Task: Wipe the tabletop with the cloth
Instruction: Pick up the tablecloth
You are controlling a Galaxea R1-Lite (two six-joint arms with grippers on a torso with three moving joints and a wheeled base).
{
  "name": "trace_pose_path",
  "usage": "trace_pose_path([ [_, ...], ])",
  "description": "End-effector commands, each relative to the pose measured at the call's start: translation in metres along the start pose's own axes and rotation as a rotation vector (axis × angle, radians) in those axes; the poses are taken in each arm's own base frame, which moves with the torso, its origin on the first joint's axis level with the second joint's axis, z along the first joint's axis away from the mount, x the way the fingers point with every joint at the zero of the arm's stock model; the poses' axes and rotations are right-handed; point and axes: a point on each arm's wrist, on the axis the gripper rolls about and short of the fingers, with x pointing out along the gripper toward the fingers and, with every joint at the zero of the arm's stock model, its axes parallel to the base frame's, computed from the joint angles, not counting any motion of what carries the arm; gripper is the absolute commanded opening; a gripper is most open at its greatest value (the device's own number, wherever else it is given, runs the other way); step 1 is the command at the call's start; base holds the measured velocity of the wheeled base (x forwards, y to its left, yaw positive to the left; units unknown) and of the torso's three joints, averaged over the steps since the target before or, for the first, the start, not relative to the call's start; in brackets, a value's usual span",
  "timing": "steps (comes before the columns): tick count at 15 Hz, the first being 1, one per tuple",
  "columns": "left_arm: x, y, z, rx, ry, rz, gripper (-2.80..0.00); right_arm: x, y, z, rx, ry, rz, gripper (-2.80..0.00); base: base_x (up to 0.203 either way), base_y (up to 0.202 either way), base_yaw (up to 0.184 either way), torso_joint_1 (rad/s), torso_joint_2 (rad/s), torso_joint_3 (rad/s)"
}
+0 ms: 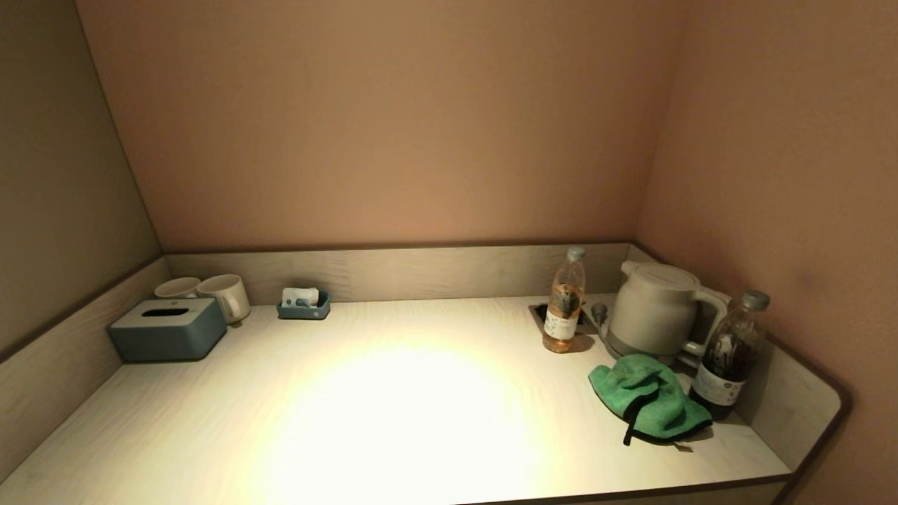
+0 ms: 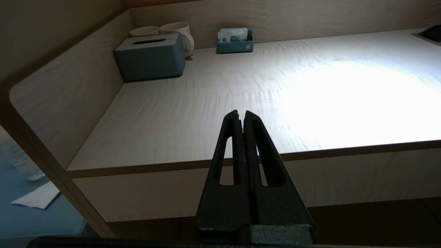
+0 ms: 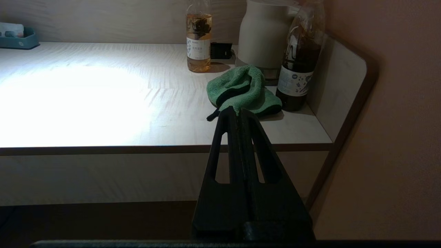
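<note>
Right hand (image 3: 238, 112) with fingers pressed together, empty, held off the front edge of the worktop (image 3: 103, 103) and aimed at the cloth (image 3: 243, 90), probably staged for a first reach; left hand (image 2: 241, 115) likewise closed and empty, parked before the opposite end. Cloth: green, plush microfibre with dark edging, crumpled in a soft heap near the right corner, just beside the dark glossy bottle (image 3: 299, 58) and in front of the smooth pale kettle (image 3: 263, 32). Worktop: pale wood-grain laminate, flat, brightly lit at centre, not yet wiped.
</note>
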Motion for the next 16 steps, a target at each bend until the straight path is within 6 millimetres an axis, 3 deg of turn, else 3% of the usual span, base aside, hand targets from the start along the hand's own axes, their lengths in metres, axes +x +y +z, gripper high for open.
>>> trace_pose_path([
  [1, 0.000, 0.000, 0.000, 0.001, -0.002, 0.000, -2.80, 0.000, 0.000, 0.000, 0.000, 0.000, 0.000, -2.80, 0.000, 0.000, 0.000, 0.000, 0.00, 0.000],
  [10, 0.000, 0.000, 0.000, 0.001, 0.000, 0.000, -2.80, 0.000, 0.000, 0.001, -0.015, -0.001, -0.002, -2.80, 0.000, 0.000, 0.000, 0.000, 0.00, 0.000],
  [16, 0.000, 0.000, 0.000, 0.002, 0.000, 0.000, -2.80, -0.004, -0.001, 0.041, -0.038, 0.048, 0.019, -2.80, 0.000, 0.000, 0.000, 0.000, 0.00, 0.000],
])
